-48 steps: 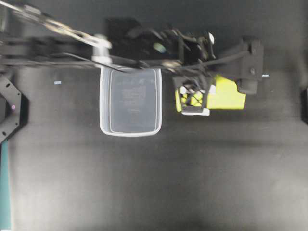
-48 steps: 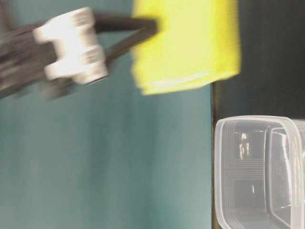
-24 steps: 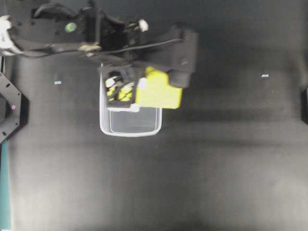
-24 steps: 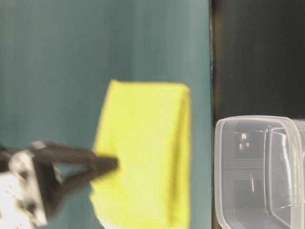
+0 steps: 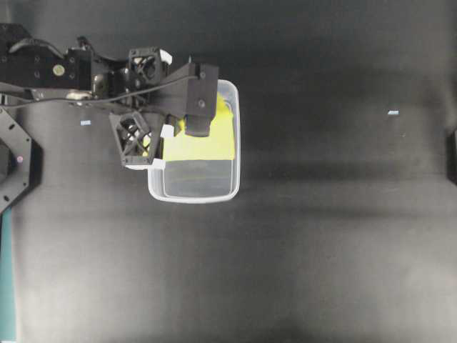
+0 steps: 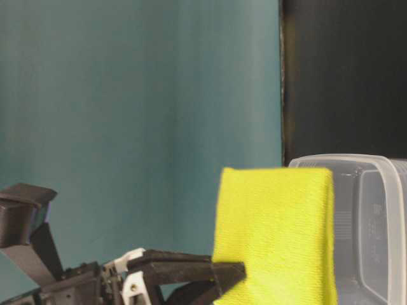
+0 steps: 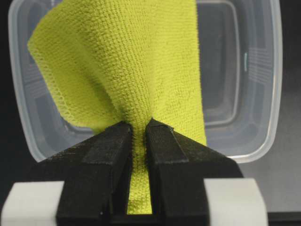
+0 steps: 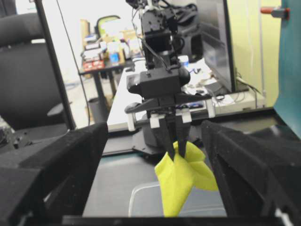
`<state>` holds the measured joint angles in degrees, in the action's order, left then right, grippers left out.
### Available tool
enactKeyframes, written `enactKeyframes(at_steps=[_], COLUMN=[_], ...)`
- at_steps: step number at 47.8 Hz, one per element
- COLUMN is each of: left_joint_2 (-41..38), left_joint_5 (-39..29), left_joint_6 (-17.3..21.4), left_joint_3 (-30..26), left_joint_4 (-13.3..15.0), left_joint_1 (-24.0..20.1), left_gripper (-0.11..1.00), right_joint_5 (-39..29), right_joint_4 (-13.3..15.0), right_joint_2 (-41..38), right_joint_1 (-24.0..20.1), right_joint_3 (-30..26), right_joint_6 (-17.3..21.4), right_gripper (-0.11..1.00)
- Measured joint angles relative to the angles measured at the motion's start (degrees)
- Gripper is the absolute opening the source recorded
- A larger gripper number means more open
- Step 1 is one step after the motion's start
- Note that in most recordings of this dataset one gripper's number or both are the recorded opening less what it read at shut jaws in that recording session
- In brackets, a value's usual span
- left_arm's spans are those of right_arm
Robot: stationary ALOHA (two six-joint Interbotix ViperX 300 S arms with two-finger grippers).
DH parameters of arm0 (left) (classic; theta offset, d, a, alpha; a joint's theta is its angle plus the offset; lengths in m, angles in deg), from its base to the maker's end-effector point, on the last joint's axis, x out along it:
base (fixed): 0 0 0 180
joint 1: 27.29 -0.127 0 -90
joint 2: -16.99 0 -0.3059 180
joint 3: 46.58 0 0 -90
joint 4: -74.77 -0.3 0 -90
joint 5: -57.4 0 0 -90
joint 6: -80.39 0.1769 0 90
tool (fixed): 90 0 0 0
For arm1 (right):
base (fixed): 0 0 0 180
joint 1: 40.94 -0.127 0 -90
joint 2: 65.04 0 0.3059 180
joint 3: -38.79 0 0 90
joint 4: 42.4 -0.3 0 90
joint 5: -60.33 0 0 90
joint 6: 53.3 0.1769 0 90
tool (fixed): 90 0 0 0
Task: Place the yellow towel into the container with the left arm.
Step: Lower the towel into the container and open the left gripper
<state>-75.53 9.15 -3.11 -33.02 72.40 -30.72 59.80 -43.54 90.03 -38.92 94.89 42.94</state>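
A lab: monitor [image 8: 214,47], office chair [image 8: 28,70], cluttered desks [image 8: 106,59].

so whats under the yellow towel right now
The clear plastic rectangular container sits below the hanging bright yellow microfibre towel, which the left tool pinches. The container floor directly beneath the towel is empty.
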Motion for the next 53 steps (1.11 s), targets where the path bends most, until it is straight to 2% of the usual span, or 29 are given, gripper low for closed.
enactKeyframes(at_steps=[14, 25, 29, 41, 47, 53], left_joint_2=[0.0, 0.0, 0.1, 6.2, 12.0, 16.9], left_joint_5=[1.0, 1.7, 2.1, 6.3, 12.4, 19.0], left_joint_6=[-0.2, -0.7, -1.8, -4.0, -4.1, -4.2], left_joint_3=[0.4, 0.7, 0.6, 0.2, 0.4, 2.8], left_joint_4=[0.0, 0.0, 0.0, 0.0, 0.1, 0.0], left_joint_1=[-0.4, -0.4, -0.5, -0.6, -0.5, -0.4], left_gripper=[0.10, 0.77, 0.89, 0.89, 0.89, 0.89], right_joint_5=[0.0, 0.0, 0.0, 0.0, 0.0, 0.0], right_joint_4=[-0.1, -0.1, 0.0, -0.1, -0.1, -0.1], right_joint_2=[0.0, 0.0, 0.0, 0.0, 0.0, 0.0], right_joint_1=[0.3, 0.3, 0.4, 0.4, 0.4, 0.4], right_joint_3=[0.0, 0.0, 0.0, 0.0, 0.0, 0.0], right_joint_6=[0.0, 0.0, 0.0, 0.0, 0.0, 0.0], right_gripper=[0.78, 0.78, 0.78, 0.78, 0.78, 0.78])
